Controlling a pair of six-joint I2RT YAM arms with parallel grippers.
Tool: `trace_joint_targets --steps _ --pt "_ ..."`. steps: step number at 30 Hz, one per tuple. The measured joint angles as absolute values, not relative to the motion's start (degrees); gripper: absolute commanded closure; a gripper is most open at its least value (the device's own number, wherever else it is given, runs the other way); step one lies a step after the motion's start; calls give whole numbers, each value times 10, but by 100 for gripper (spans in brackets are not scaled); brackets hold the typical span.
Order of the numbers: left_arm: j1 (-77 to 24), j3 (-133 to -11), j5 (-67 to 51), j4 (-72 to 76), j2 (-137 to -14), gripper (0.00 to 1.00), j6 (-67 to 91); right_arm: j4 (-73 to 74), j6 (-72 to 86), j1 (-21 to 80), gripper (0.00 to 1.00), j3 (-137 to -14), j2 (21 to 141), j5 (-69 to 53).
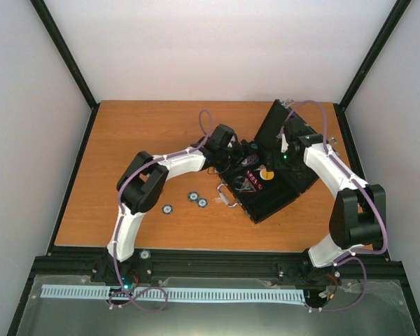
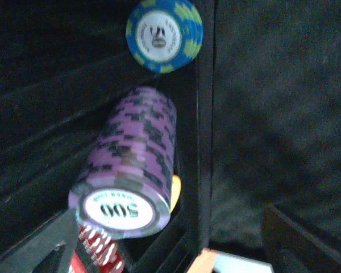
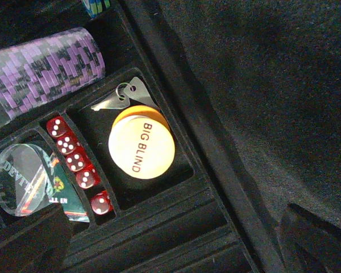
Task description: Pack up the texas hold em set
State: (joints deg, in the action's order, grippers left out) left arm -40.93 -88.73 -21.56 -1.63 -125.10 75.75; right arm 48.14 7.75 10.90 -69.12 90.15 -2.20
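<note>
The black case [image 1: 267, 201] lies open at the right of the table, its lid [image 1: 274, 124] tilted up. My left gripper [image 1: 243, 155] hovers over the tray and is open, its dark fingers wide at the bottom of the left wrist view. A purple chip stack [image 2: 131, 165] lies on its side in a slot, free of both fingers, with a blue chip [image 2: 163, 35] beyond it. My right gripper [image 1: 283, 143] is open over the tray by the lid, holding nothing. Below it sit red dice [image 3: 74, 156], a "BIG BLIND" disc [image 3: 141, 149] and the purple stack [image 3: 45, 68].
Three loose chips [image 1: 193, 199] lie on the wooden table left of the case, near its silver handle [image 1: 227, 194]. A clear dealer disc [image 3: 17, 179] and a green card pack [image 3: 59, 190] sit in the tray. Black frame posts edge the table.
</note>
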Motion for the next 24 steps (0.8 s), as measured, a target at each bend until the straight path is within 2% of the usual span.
trace_joint_targets --steps 9,16,24 --pt "-411 -870 -247 -146 -1185 0 734 482 75 109 0 -691 901 -25" --pt "-406 -863 -220 -249 -1132 0 670 482 69 109 0 -691 900 -40" --pt "-369 -820 -164 -349 -956 0 576 480 69 115 1 -691 889 -103"
